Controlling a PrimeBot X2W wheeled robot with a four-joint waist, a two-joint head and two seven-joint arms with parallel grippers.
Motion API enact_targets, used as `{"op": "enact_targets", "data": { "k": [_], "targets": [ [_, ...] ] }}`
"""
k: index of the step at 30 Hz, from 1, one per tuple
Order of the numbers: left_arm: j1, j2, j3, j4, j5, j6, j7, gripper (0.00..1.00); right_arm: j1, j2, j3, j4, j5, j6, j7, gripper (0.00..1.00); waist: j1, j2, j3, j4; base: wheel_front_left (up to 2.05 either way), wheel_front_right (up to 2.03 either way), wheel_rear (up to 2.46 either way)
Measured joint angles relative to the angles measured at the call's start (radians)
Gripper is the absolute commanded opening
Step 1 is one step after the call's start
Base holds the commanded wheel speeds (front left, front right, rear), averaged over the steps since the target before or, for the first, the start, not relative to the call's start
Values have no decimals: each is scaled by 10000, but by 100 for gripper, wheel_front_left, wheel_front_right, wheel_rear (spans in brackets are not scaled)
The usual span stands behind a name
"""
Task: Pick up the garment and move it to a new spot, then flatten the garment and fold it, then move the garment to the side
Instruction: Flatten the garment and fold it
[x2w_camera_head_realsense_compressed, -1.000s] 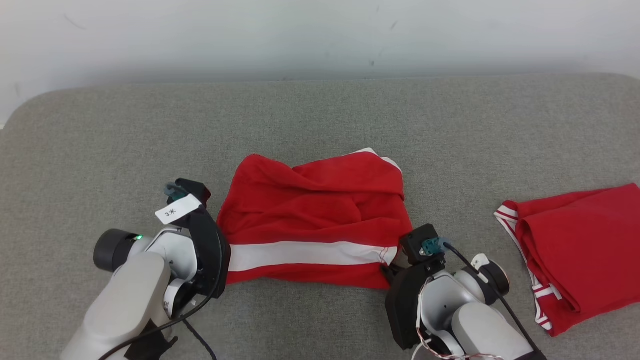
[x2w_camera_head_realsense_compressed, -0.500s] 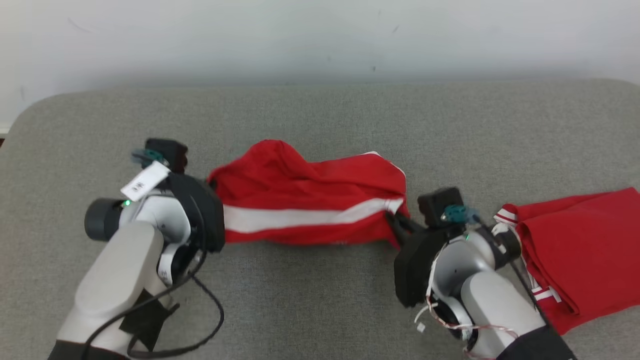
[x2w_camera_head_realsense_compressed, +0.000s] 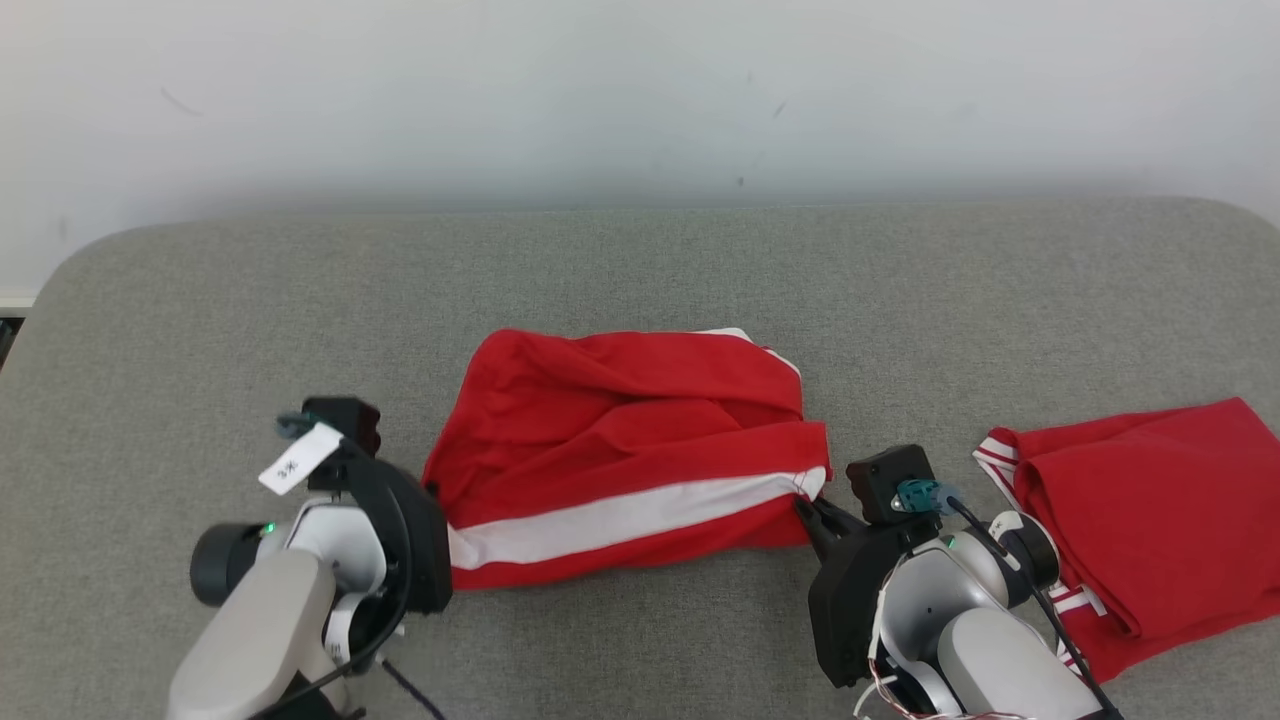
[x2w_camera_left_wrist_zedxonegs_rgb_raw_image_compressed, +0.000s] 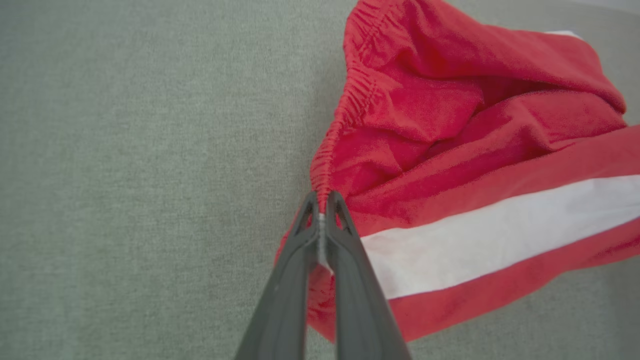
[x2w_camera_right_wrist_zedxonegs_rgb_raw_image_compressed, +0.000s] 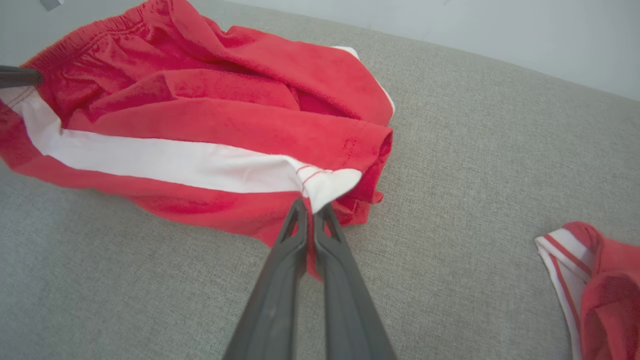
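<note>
A pair of red shorts with a broad white stripe along one side lies rumpled near the middle of the grey fabric-covered counter, stretched between the two arms. The left end effector has its two dark fingers pressed together on the gathered elastic waistband, pinching it where the waistband meets the end of the white stripe; in the right wrist view one of those fingers comes in from the left edge at the same corner. The right end effector is likewise clamped tight, gripping the white corner of the leg hem at the opposite end of the stripe, with red cloth bunched just beneath its tips. Between the two grips the stripe runs fairly straight, slanting up toward the right in the head view, while the red cloth behind it lies in loose folds. A white paper tag sits on the left wrist. Well apart to the right lies a second red garment, folded, with red-and-white striped trim at its near edge. A pale wall rises behind the counter
</note>
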Motion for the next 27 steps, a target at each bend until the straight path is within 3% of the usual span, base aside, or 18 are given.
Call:
{"op": "enact_targets", "data": {
  "k": [1,2,15,18,19,20,22,23,26,27],
  "targets": [
    [114,0,-35,92,-50,-13,92,95,72,-25,36,25,-25,0,29,0,0,0,-3,-1,0,0,0],
    [221,6,-33,128,-65,-67,107,100,99,-54,61,35,-23,2,79,0,0,0,-4,-1,0,0,0],
    [225,347,-339,82,-132,-711,702,100,173,-73,82,23,-23,2,180,0,0,0,-13,40,0,0,0],
    [209,353,-389,-6,-132,-713,721,86,173,-63,96,17,-23,2,228,0,0,0,-18,44,0,0,0],
    [191,353,-426,-38,-125,-717,748,76,173,-61,102,17,-23,2,251,0,0,0,-18,44,0,0,0],
    [168,355,-451,-56,-107,-765,798,52,173,-59,107,17,-23,2,255,0,0,0,-18,42,0,0,0],
    [151,366,-497,-105,-63,-802,815,39,173,-54,117,15,-23,2,255,0,0,0,-18,32,0,0,0],
    [139,378,-543,-119,-48,-805,826,39,173,-48,123,13,-23,2,255,0,0,1,-18,25,0,0,0],
    [72,391,-596,-140,-46,-878,901,8,173,-48,113,2,-23,2,257,0,0,0,-18,0,0,0,0],
    [19,397,-604,-151,-48,-878,915,4,173,-48,109,-2,-23,2,257,0,0,0,-16,-6,0,0,0]
  ]
}}
